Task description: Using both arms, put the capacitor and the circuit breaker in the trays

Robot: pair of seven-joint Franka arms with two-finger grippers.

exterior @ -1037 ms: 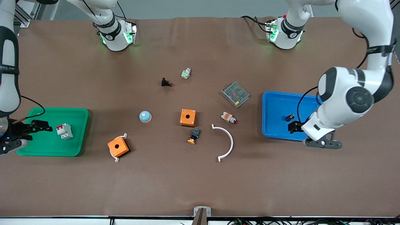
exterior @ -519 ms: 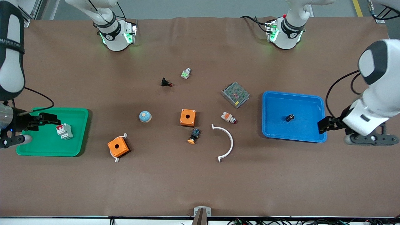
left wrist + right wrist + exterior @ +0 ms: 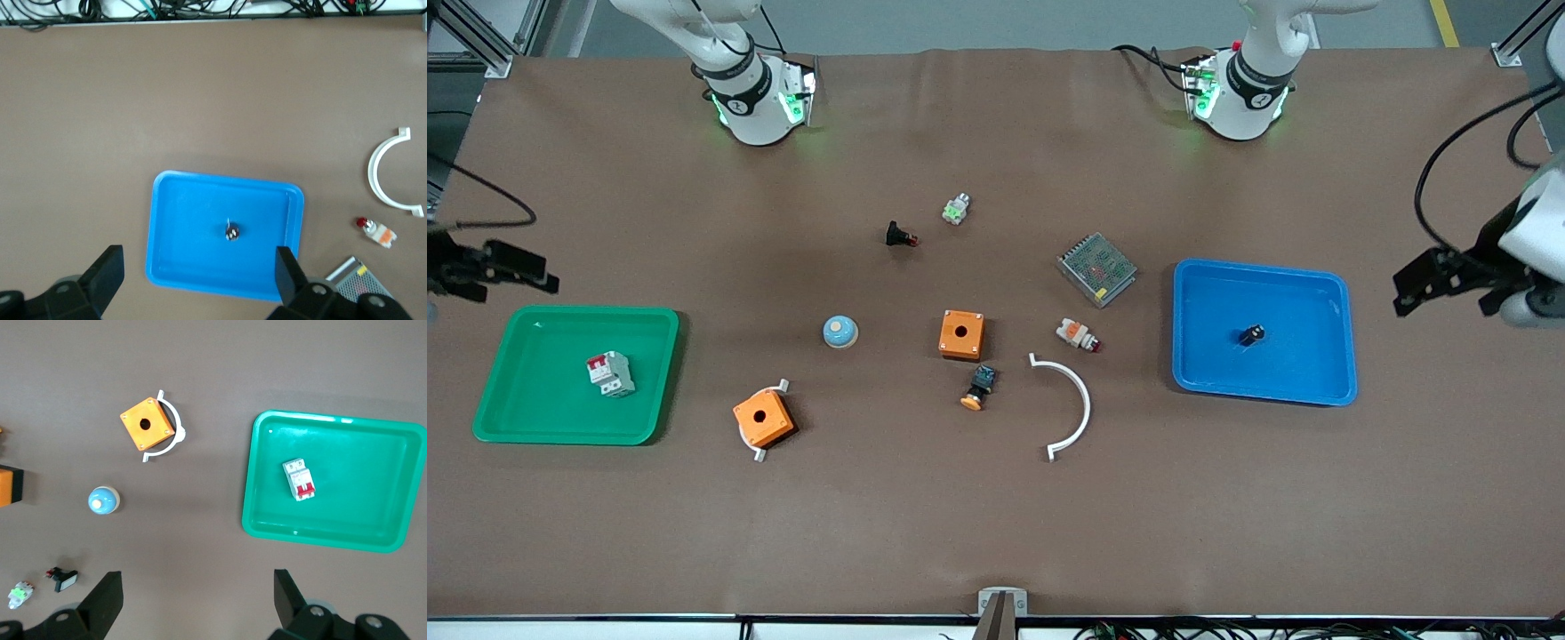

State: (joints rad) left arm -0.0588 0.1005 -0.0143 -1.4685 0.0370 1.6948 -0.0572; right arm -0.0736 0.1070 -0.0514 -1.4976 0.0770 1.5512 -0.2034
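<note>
Capacitor (image 3: 1251, 335) in blue tray (image 3: 1334, 391), breaker (image 3: 610, 373) in green tray (image 3: 660, 427), both grippers (image 3: 1427, 283) (image 3: 503, 267) spread, empty; little risk, prob. only a cable snag.

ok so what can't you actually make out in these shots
- Left gripper: in the front view the arm is cut off by the picture's edge; in the left wrist view only its spread fingers show.
- Right gripper: in the front view the arm is cut by the edge.
- Capacitor in the blue tray: too small to read any markings.
- Circuit breaker in the green tray: its lettering is too small.
</note>
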